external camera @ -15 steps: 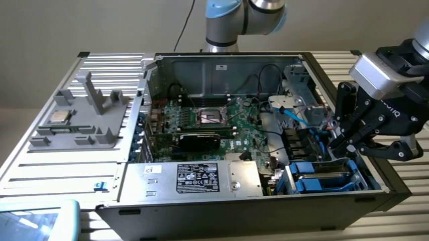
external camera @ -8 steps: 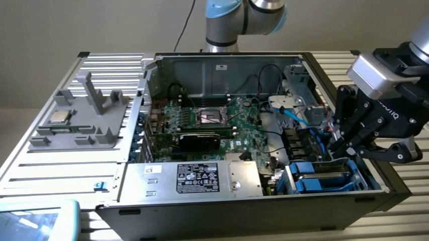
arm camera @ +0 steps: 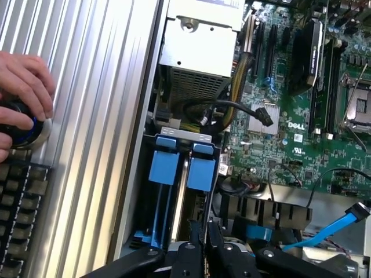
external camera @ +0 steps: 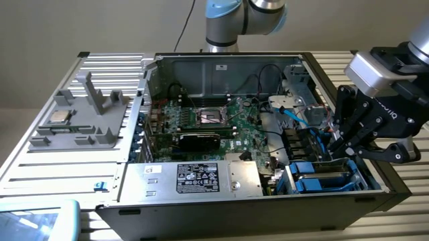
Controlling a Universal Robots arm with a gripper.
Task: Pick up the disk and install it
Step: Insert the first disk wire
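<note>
The disk [external camera: 322,176], silver-grey in its bright blue carrier, sits down in the drive cage at the front corner of the open computer case, on the exterior view's right. In the wrist view its blue carrier tabs [arm camera: 200,171] stand side by side with a silver strip between them. My gripper [external camera: 348,150] hangs just above the cage's outer edge, shut. Its black fingers [arm camera: 194,255] stand close together over the end of the carrier, and I see nothing between them. Whether they touch the disk I cannot tell.
A silver power supply box with a black label [external camera: 194,178] lies beside the cage, the motherboard [external camera: 214,120] behind it. A blue data cable [arm camera: 330,231] runs near the fingers. A grey fixture holding a small chip [external camera: 59,117] lies on the ribbed table. A person's hand [arm camera: 23,87] rests on a round knob.
</note>
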